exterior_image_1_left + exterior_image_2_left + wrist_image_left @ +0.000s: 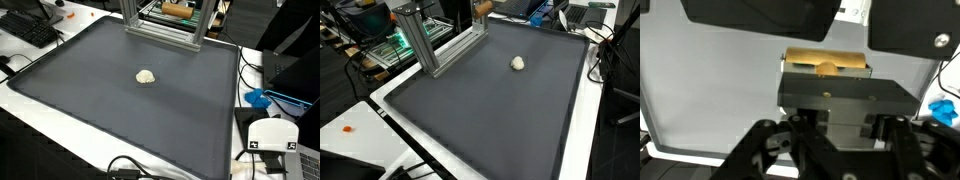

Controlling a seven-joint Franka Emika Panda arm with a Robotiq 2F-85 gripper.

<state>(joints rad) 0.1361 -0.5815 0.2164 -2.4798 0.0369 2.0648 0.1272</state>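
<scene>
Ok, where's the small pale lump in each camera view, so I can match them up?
Exterior view: pale lump just left of picture centre.
Exterior view: pale lump upper right of centre.
Wrist view: not in it.
Shared landmark: wooden block, top edge in both exterior views, centre in the wrist view.

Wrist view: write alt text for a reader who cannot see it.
A tan wooden piece sits atop a grey metal box at the centre, with a pale grey mat behind. Black parts of the pincer crowd the top and bottom edges; its opening cannot be judged. A blue object peeks in at right.
</scene>
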